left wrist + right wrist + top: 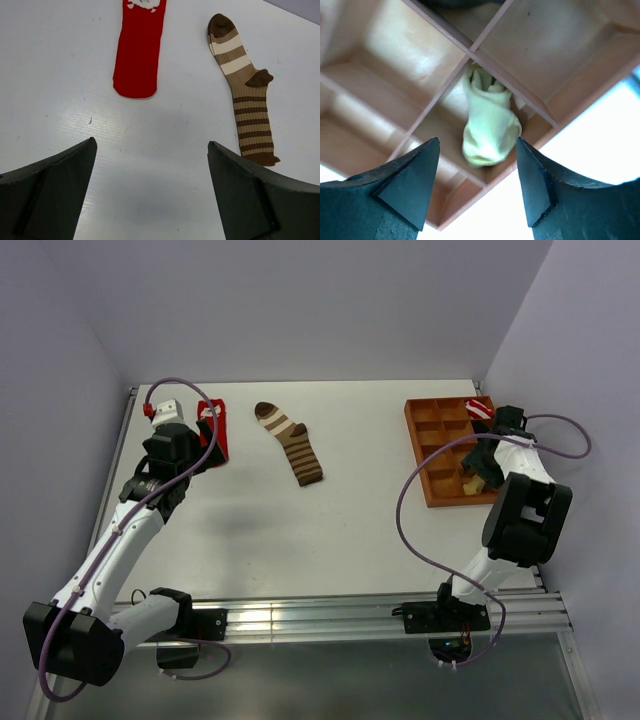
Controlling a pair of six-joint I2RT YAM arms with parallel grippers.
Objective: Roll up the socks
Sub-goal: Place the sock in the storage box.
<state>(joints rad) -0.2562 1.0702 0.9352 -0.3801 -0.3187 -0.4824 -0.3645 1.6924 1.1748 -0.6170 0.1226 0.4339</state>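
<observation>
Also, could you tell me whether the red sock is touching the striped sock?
Apart. The left wrist view shows bare table between the red sock and the striped sock.

An orange divided tray (pixel 411 435) on the white table (pixel 350 530) holds a red-and-white striped bundle (pixel 480 410).

On table (pixel 350 520), left sock (pixel 213 430) lies far L w/ long sock (pixel 290 443) to its R, apart. At far R sits tray (pixel 412 440); short sock (pixel 490 125) in a compartment at tray's near edge.
</observation>
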